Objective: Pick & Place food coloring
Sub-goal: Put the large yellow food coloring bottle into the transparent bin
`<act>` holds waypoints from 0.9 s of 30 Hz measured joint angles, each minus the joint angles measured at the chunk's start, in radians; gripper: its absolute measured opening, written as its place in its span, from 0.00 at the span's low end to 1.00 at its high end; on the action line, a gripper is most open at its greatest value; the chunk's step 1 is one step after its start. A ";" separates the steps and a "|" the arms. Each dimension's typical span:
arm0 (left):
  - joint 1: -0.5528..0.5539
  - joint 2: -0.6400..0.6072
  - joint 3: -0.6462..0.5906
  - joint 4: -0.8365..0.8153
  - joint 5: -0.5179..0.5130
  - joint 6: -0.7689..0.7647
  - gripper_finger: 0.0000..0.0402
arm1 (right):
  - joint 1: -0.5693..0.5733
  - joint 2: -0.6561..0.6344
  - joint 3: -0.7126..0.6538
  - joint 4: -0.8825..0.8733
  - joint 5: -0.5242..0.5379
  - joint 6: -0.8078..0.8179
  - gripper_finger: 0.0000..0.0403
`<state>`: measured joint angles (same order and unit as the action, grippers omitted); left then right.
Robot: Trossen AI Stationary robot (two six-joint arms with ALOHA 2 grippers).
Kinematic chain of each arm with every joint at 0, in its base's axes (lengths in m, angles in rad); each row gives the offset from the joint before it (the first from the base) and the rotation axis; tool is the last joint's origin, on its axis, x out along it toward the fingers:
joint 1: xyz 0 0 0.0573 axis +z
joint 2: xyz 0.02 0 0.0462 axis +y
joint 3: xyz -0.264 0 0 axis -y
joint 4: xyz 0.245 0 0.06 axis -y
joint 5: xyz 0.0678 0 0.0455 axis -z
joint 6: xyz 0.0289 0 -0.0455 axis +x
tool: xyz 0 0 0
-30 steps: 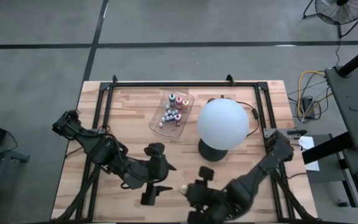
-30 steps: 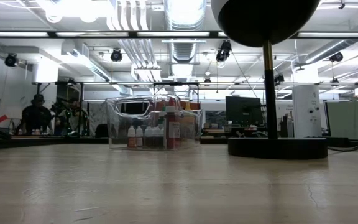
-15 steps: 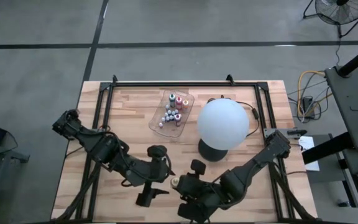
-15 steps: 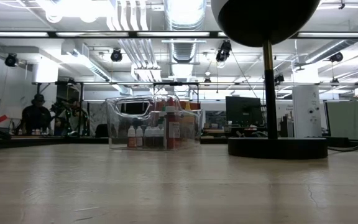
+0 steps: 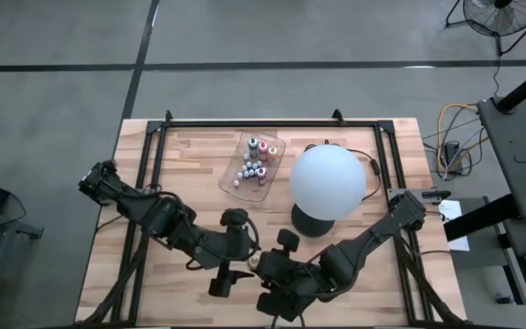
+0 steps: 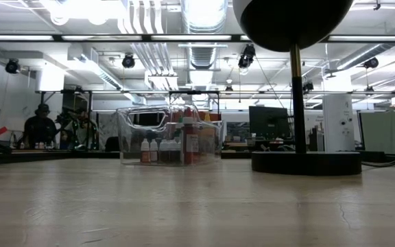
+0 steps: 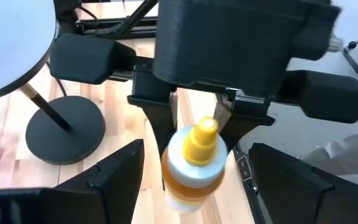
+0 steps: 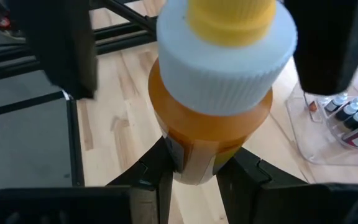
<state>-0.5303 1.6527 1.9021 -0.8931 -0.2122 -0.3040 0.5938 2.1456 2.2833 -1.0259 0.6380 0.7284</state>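
Observation:
A small orange food coloring bottle (image 8: 213,106) with a white cap and yellow tip hangs above the table's near middle (image 5: 254,265). My right gripper (image 8: 201,171) is shut on it. My left gripper (image 7: 194,186) is open and faces the bottle. Its two fingers (image 8: 61,50) stand on either side of the cap without touching it. Several other small food coloring bottles (image 5: 254,163) stand in the clear tray (image 5: 234,187) at the far middle. The tray (image 6: 129,137) rests flat on the table. My right gripper pinches the bottle's lower body (image 8: 197,152), near its base, between its two fingers (image 7: 161,127). The bottle stands roughly upright across the fingers, with its cap (image 7: 197,155) pointing up. It is lifted clear of the table.
A big white globe lamp (image 5: 327,181) on a black round base (image 6: 306,163) stands right of the tray, with a cable behind it. A black frame (image 5: 272,122) runs around the wooden table top. Bare wood lies at the near left and near right.
My right gripper has carried the bottle toward the table's left edge, up to my left gripper, and has rolled a little. The bottle has stayed clear of the table.

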 joint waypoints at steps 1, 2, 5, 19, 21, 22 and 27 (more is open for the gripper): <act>0.002 0.000 -0.005 0.004 -0.003 0.000 0.65 | 0.000 0.000 0.000 0.007 0.000 -0.001 0.23; 0.004 0.000 -0.009 0.002 -0.011 0.000 0.65 | 0.000 0.000 0.000 0.015 -0.001 -0.004 0.23; 0.006 0.001 -0.011 -0.001 -0.044 0.001 0.65 | 0.001 0.000 0.004 0.018 -0.005 -0.009 0.23; 0.014 0.000 -0.011 0.006 -0.027 -0.043 0.35 | -0.001 0.000 0.018 0.012 -0.011 -0.022 0.23; 0.014 0.000 -0.011 0.006 -0.026 -0.050 0.30 | 0.000 0.000 0.017 0.012 -0.011 -0.023 0.23; 0.014 0.000 -0.011 0.006 -0.024 -0.057 0.29 | 0.000 0.000 0.017 0.012 -0.012 -0.025 0.23; 0.014 0.000 -0.011 0.005 -0.024 -0.065 0.29 | -0.002 0.000 0.020 0.012 -0.016 -0.016 0.24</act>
<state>-0.5163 1.6531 1.8915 -0.8878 -0.2363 -0.3695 0.5915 2.1460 2.3032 -1.0136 0.6225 0.7128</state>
